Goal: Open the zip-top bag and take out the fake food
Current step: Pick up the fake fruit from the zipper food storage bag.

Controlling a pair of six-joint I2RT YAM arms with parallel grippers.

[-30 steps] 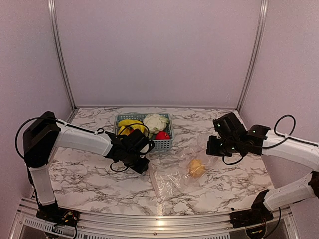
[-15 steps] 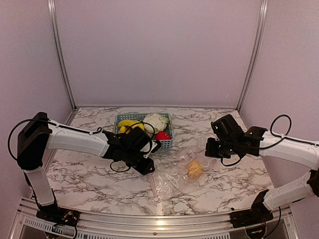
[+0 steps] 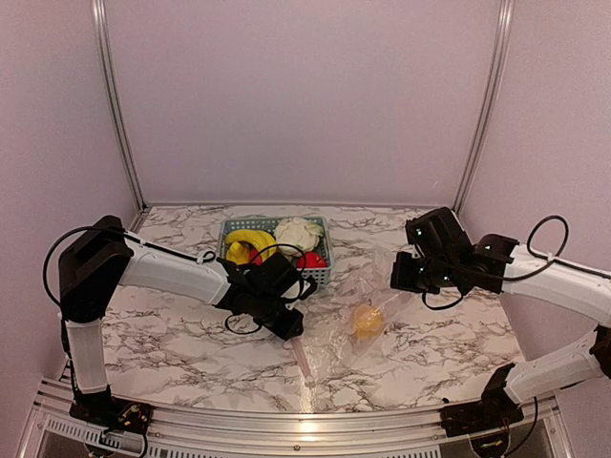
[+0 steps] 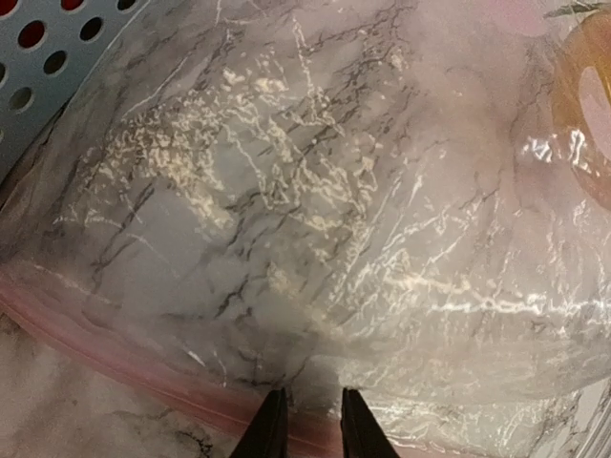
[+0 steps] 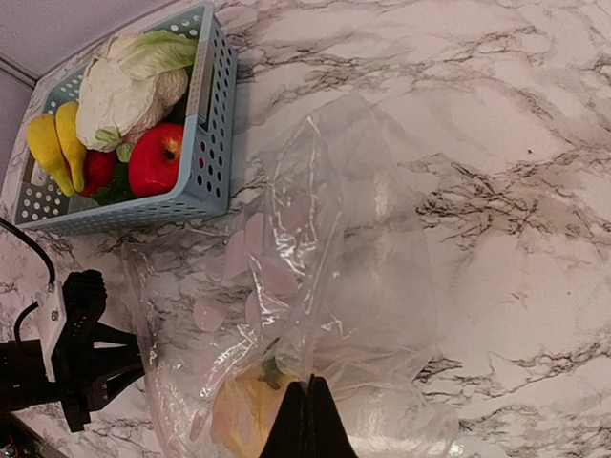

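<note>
The clear zip-top bag [image 3: 329, 336] lies on the marble table with one orange-yellow piece of fake food [image 3: 368, 320] inside. My right gripper [image 3: 396, 284] holds the bag's far right end lifted off the table. In the right wrist view it [image 5: 310, 382] is shut on a fold of film [image 5: 334, 258], just above the fruit [image 5: 243, 415]. My left gripper [image 3: 294, 334] is at the bag's near left edge. In the left wrist view its tips [image 4: 307, 405] stand narrowly apart over the pink zipper strip [image 4: 143, 329], with film between them.
A light blue slotted basket [image 3: 320, 277] stands behind the bag, holding yellow bananas [image 3: 246, 239], a white cauliflower [image 3: 298, 232] and a red apple [image 3: 310, 260]. It lies close to my left arm. Pale pinkish-purple walls enclose the table on three sides.
My left gripper has moved right and forward onto the bag's zipper edge, its jaws narrowing. My right gripper has pulled the bag's far end up and left, bunching the bag; the fruit slid slightly left.
</note>
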